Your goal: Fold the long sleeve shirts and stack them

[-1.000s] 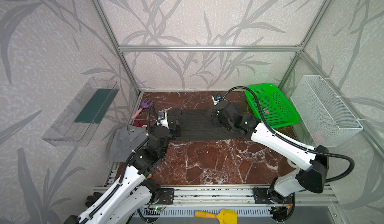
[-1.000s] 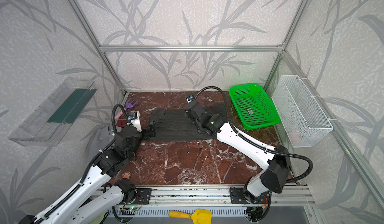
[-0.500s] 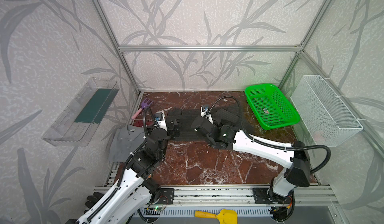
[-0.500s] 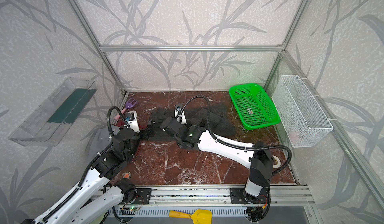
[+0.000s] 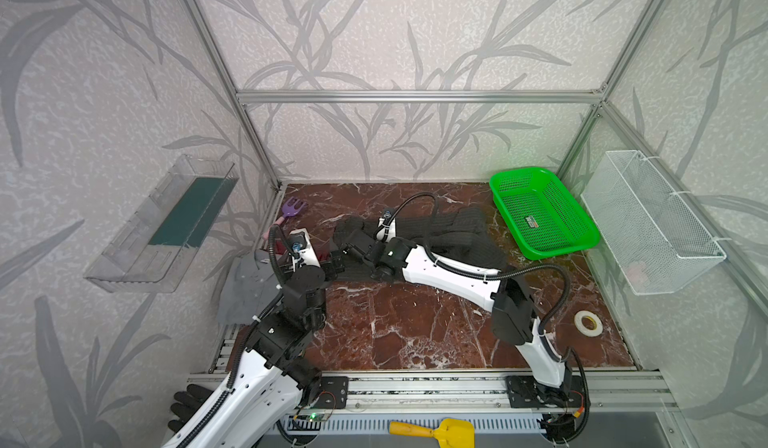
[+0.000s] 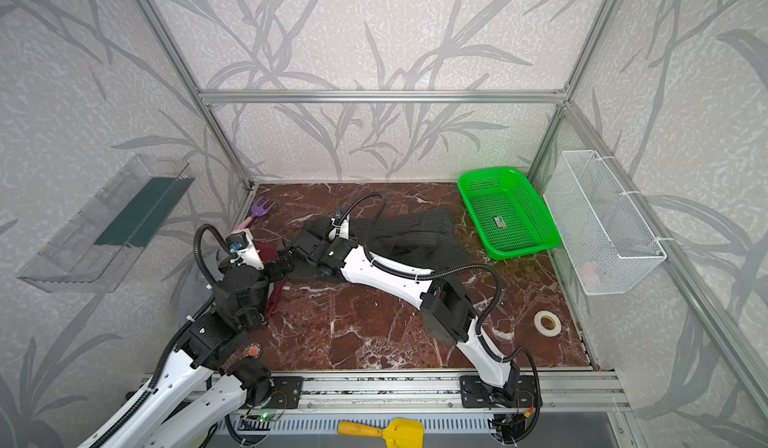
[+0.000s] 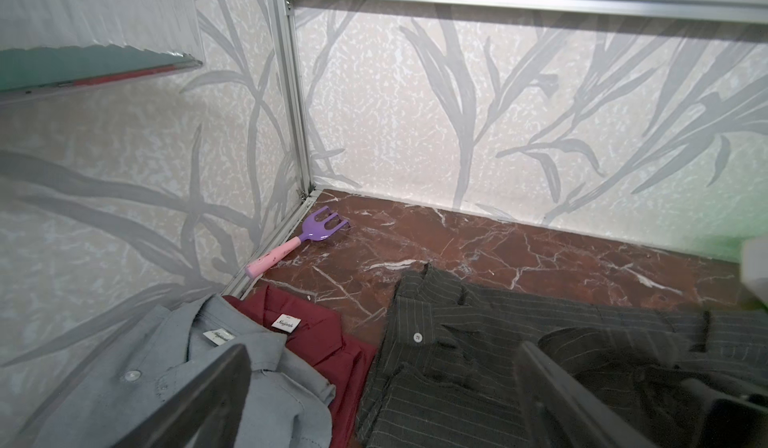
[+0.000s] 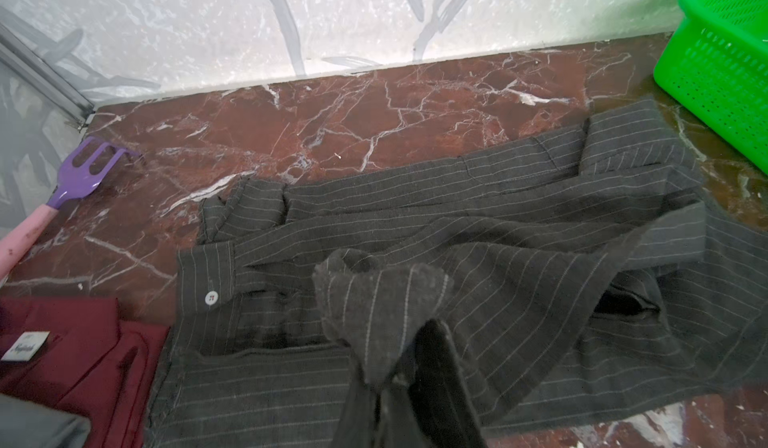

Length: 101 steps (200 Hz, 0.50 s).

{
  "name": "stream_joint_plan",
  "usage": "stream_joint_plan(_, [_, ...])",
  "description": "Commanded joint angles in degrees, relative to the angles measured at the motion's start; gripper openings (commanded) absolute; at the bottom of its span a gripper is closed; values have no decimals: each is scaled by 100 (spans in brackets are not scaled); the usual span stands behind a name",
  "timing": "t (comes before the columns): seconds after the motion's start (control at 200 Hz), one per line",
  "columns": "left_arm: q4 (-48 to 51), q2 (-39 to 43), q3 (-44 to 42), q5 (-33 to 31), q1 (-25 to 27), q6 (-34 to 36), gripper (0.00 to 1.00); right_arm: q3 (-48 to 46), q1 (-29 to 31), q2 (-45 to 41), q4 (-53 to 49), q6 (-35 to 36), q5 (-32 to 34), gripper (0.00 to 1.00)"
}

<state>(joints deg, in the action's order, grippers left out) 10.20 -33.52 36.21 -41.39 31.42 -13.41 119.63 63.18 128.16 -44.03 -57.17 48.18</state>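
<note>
Clock face taken from a top view of the counter.

- 9 o'clock edge: the grey shirt lies partly over the red shirt. Both appear folded.
- The left tool is empty with its jaws wide apart. It hovers where the red shirt meets the pinstriped shirt.
- That shirt lies rumpled from the centre toward 1 o'clock.
- The right tool is clamped on a raised flap of its cloth, near the cuff end.

Judgement: the fold of the third shirt is under way.

Next: lay the flap flat, square the edges, release, then stack.
</note>
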Motion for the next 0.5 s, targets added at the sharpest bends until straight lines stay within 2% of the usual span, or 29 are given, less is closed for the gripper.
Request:
stream_joint_plan(0.0, [-290, 128, -55, -448, 8, 46, 99, 655, 61, 568, -479, -115, 154, 0])
stream_joint_plan(0.17, [-334, 283, -87, -684, 3, 59, 99, 2081, 59, 1584, -1397, -312, -110, 0])
stream_joint_plan(0.3, [-362, 391, -98, -1237, -4, 161, 99, 2435, 57, 1820, -1397, -258, -559, 0])
stream_joint_plan(0.5, [-370, 641, -96, -1862, -1, 303, 99, 1716, 46, 1271, -488, 65, -1440, 27])
